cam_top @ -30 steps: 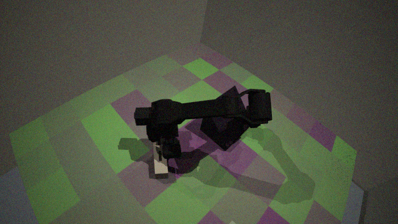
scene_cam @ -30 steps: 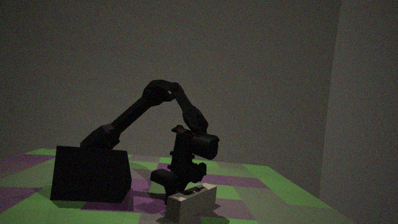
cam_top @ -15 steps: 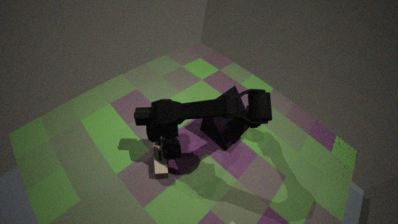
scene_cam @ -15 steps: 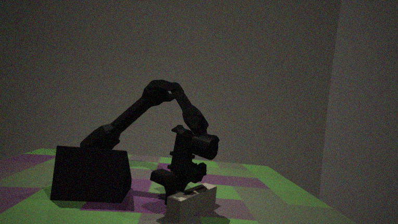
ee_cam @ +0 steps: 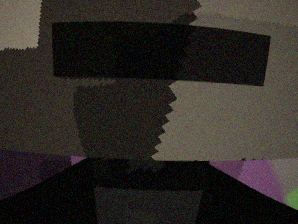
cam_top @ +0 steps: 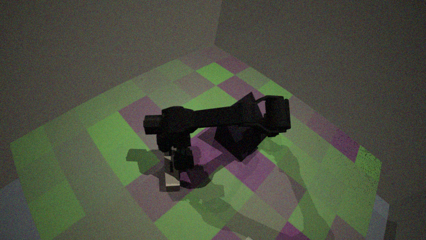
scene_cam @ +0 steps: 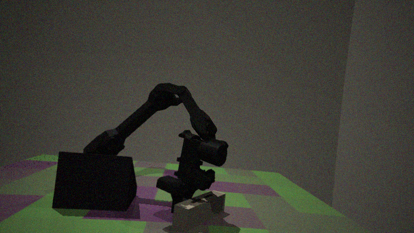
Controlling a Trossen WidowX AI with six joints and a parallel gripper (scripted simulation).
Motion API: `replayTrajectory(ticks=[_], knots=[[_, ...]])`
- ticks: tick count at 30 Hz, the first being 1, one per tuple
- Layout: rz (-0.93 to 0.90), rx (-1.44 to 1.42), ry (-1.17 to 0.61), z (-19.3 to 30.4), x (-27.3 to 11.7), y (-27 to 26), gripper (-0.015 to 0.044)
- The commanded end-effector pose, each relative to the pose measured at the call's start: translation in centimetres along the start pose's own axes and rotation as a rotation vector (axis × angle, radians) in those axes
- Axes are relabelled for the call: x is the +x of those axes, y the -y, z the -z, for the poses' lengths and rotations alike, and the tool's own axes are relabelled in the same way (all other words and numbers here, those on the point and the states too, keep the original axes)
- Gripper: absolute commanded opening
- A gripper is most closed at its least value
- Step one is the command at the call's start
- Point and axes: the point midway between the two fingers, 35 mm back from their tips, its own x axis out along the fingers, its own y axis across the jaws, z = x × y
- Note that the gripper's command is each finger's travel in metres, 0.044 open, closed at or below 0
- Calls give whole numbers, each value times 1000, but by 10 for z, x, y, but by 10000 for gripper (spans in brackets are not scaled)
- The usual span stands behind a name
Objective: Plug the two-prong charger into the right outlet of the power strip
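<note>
The power strip (cam_top: 172, 180) (scene_cam: 191, 215) (ee_cam: 215, 122) is a pale box on the table, partly shaded. Its top has dark openings; one long dark opening (ee_cam: 125, 50) crosses the upper wrist view. My gripper (cam_top: 183, 167) (scene_cam: 180, 201) (ee_cam: 145, 165) points down at the strip's robot-side edge and is shut on the charger. The charger (ee_cam: 148, 207) shows as a dark grey block between the black fingers, at the bottom of the wrist view. Its prongs are hidden, and I cannot tell whether they touch the strip. In the top and exterior views the charger cannot be told apart from the dark gripper.
The table (cam_top: 104, 149) (scene_cam: 240, 199) has a green, purple and grey checkered top. The black base block (cam_top: 238, 143) (scene_cam: 94, 180) of the arm stands on the robot side of the strip. Arm shadows cross the table and strip. Grey walls stand behind.
</note>
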Motion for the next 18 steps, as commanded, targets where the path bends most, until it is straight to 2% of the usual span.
replayTrajectory(ticks=[1,18], knots=[[3,-8,22,-7,-4,1,0],[3,-9,22,-7,-2,1,0]])
